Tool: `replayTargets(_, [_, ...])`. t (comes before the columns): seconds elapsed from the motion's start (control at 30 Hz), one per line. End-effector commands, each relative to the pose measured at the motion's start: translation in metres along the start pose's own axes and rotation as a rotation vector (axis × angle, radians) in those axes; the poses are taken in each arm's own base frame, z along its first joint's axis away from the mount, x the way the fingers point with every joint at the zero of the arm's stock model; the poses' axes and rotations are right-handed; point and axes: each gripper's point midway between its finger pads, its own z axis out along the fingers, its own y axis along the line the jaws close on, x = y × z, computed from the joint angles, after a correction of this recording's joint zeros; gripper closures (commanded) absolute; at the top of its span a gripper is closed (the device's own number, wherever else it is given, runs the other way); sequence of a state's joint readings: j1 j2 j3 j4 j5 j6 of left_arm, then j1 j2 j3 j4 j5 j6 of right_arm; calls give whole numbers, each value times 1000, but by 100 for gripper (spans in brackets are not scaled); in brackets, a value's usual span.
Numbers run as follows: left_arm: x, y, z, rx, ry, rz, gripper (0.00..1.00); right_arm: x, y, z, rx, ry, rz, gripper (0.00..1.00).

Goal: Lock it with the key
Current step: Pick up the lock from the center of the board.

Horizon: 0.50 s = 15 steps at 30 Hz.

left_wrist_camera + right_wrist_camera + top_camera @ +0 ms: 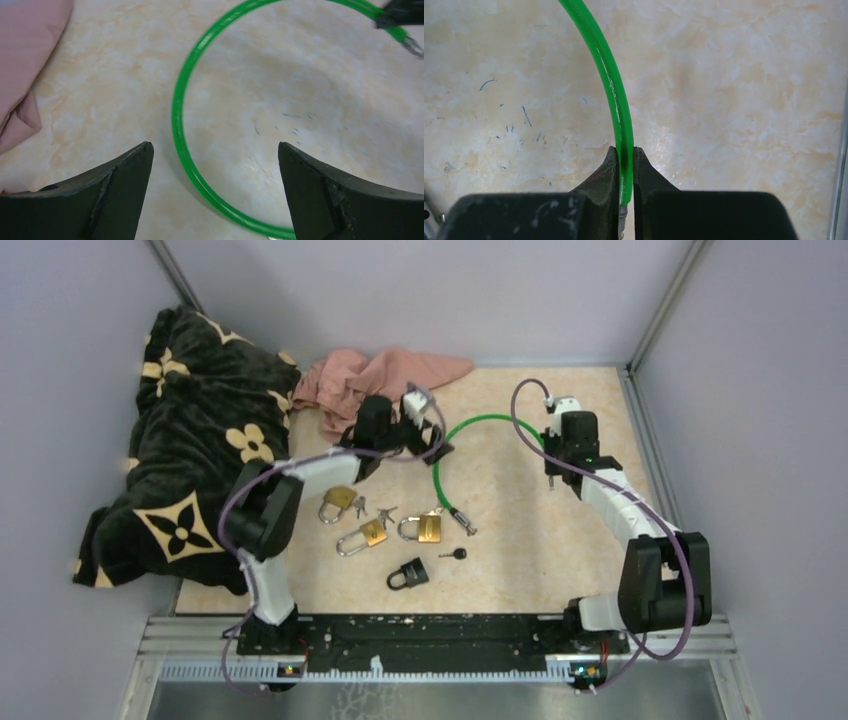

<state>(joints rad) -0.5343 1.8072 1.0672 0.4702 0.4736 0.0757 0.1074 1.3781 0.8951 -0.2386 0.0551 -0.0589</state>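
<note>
Green cable lock (pixel 470 426) arcs across the far middle of the counter (pixel 560 560). The right gripper (pixel 625 155) has its jaws clamped on the cable near one end, with bare counter on either side. The left gripper (pixel 215 150) hovers over the loop's opposite edge, jaws wide apart, with a pink cloth (pixel 375 375) just beside it. A black-headed key (pixel 457 553) lies beside a black padlock (pixel 408 574), nearer the arm bases.

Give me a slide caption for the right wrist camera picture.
Right gripper shut on the green cable, which curves away over the pale marbled table.
</note>
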Motion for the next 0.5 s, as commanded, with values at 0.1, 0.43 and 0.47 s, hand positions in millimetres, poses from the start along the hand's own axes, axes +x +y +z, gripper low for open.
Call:
replayTargets(0.1, [29,54,89,-71,157,-176,3,-68,14,-39,-39,-324,21,100])
replayTargets(0.43, [62,43,126,147,212,-194,63,-70,19,-42,-43,-336,1,100])
replayTargets(0.47, [57,37,123,178,206,-185,81,-68,20,-40,-42,-333,-1,100])
